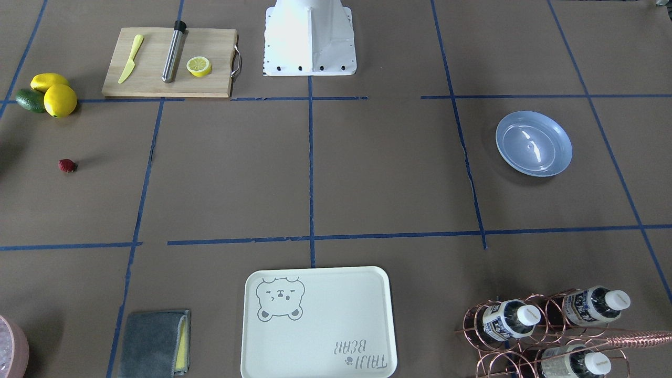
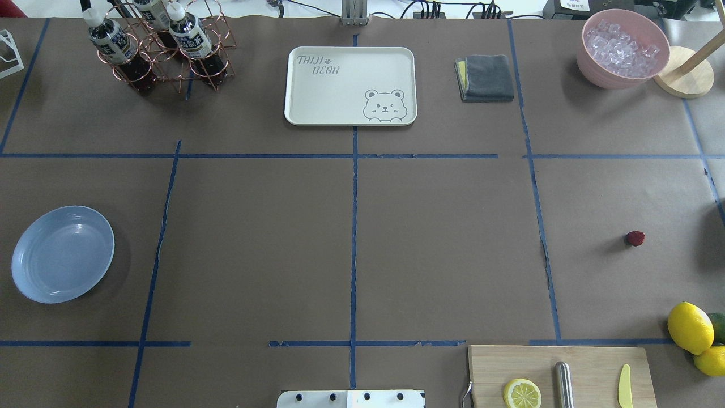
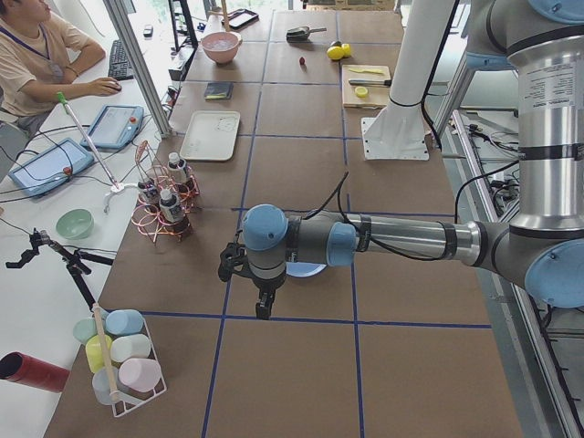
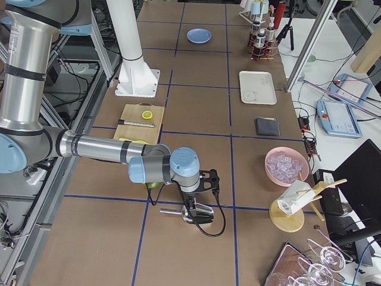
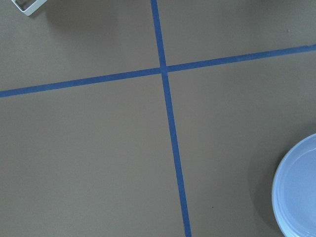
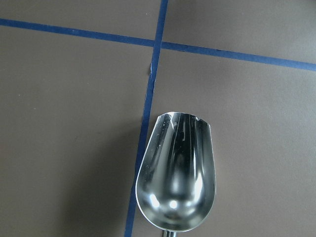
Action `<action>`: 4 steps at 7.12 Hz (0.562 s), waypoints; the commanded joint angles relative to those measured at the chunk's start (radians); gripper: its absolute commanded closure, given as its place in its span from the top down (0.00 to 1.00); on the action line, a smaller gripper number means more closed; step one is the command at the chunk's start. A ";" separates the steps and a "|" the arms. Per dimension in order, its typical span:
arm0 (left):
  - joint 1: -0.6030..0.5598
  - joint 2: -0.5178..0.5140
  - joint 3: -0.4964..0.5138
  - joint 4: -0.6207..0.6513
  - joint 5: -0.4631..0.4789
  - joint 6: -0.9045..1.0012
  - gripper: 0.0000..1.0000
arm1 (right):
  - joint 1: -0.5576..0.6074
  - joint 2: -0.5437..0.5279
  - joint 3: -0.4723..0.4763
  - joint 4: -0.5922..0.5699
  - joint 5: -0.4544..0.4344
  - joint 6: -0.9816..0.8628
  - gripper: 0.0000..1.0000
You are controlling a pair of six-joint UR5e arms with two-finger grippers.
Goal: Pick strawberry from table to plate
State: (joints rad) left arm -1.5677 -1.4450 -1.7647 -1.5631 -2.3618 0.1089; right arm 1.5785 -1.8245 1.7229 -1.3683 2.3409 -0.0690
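You find the strawberry [image 2: 635, 238] lying on the table [image 2: 442, 243] at the overhead frame's right edge, with the plate [image 2: 62, 254] at far left. The right gripper [image 4: 190, 201] looks the nearer. Whether its fingers, or those of the left gripper [image 3: 263, 306], are parted cannot be told.

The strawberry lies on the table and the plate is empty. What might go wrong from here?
1. The strawberry lies near the right end of the table, the plate near its left end: a long carry or a hand-over, and so small a berry may slip.
2. The right gripper hangs over a metal scoop; a low move toward the berry might knock it.
3. The lemons lie nearby; a wide approach could nudge them.
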 commanded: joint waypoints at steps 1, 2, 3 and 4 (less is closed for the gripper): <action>0.000 -0.002 -0.006 0.002 0.001 0.003 1.00 | 0.000 0.001 0.000 -0.001 -0.002 -0.003 1.00; 0.000 0.000 -0.012 0.000 0.001 0.005 1.00 | 0.000 0.001 0.000 0.000 0.000 -0.002 1.00; 0.002 -0.005 -0.016 -0.002 0.001 0.002 1.00 | 0.000 0.001 -0.002 -0.001 0.000 0.003 1.00; 0.014 -0.011 -0.021 -0.047 0.018 0.000 1.00 | -0.002 0.001 0.004 0.002 0.009 0.005 1.00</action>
State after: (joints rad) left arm -1.5632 -1.4499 -1.7797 -1.5763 -2.3564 0.1109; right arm 1.5780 -1.8239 1.7231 -1.3687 2.3431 -0.0671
